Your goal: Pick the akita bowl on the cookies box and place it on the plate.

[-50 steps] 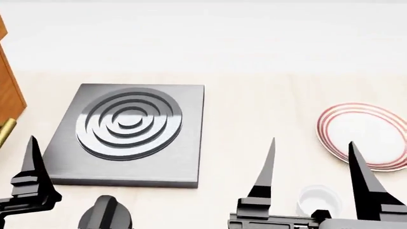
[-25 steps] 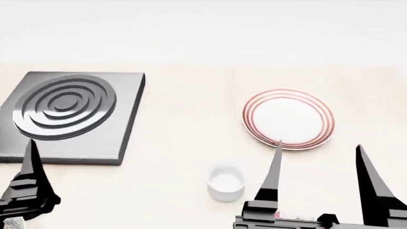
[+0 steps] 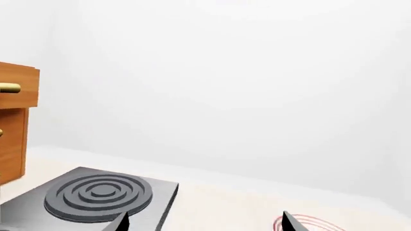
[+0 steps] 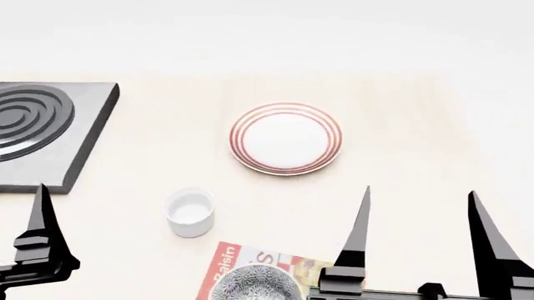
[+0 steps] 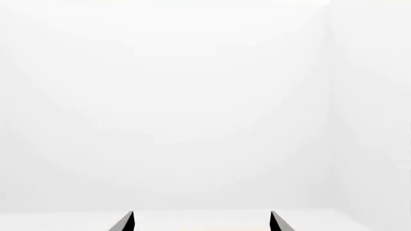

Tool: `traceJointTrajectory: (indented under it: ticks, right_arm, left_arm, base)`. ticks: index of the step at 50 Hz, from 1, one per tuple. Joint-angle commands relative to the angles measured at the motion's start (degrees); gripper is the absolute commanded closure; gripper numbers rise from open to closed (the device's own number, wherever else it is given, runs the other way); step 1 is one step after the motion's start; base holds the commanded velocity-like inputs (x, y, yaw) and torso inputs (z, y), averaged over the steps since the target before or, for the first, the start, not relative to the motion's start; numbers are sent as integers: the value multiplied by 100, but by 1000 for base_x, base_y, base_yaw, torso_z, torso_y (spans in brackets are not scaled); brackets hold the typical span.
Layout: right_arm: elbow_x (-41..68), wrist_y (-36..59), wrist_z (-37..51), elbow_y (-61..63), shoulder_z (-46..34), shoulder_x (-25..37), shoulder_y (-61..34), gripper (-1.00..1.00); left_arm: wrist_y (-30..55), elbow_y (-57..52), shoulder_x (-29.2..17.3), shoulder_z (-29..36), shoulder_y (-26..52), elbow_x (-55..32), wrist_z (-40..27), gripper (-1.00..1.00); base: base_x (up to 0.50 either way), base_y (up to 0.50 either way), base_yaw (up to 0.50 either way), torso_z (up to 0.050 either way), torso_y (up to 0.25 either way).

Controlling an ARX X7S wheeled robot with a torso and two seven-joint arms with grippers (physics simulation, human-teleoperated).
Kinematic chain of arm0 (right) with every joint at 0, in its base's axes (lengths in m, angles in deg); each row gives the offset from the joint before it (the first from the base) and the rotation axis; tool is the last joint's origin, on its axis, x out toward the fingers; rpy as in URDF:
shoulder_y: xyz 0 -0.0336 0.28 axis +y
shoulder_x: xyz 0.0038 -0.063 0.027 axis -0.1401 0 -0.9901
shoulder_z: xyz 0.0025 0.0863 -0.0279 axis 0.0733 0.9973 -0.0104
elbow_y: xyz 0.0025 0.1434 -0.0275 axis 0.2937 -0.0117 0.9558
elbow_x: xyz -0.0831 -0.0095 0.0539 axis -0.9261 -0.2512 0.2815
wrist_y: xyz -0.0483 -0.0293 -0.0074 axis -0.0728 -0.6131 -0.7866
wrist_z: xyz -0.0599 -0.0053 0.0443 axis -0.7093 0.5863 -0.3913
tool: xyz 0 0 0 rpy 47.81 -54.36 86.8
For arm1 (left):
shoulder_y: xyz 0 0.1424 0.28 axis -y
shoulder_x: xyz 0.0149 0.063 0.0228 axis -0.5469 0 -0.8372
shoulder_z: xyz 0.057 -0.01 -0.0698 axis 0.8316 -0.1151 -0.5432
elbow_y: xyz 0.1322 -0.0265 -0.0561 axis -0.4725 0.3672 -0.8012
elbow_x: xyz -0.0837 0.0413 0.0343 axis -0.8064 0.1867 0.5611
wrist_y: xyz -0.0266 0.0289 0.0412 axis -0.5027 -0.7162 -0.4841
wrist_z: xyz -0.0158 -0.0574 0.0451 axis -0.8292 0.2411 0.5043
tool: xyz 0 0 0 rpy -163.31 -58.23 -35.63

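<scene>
On my desk (image 4: 401, 125): bowl (image 4: 255, 284) atop box (image 4: 229, 265) at near edge, plate (image 4: 286, 138) beyond, cup (image 4: 191, 212) between; right end effector (image 4: 421, 203) spread wide, empty; left's opening I cannot tell.

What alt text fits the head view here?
A red-ringed white plate sits mid-table; nearer, a small white cup, then a speckled akita bowl resting on the cookies box at the bottom edge. The open right gripper rises beside it; a stove burner lies far left.
</scene>
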Motion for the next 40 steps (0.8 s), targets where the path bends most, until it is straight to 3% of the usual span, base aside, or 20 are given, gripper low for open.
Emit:
traceJointTrajectory:
  ticks: [1, 12, 20, 40]
  right_arm:
    - [49, -67, 0, 21, -42, 92, 36, -100]
    - [211, 80, 36, -34, -18, 140, -36, -100]
    - [89, 154, 157, 34, -68, 177, -56, -100]
    - [-173, -142, 189, 15, -268, 299, 41, -100]
  left_arm:
    - [-12, -22, -64, 54, 4, -47, -56, -100]
    - [21, -72, -139, 115, 53, -101, -142, -100]
    - [33, -83, -180, 141, 60, -153, -192, -100]
    - [-114, 78, -190, 226, 47, -79, -291, -100]
  base:
    - [-78, -500, 0, 0, 0]
    - [-6, -500, 0, 0, 0]
    - [0, 0, 0, 0, 0]
    - [490, -1, 0, 0, 0]
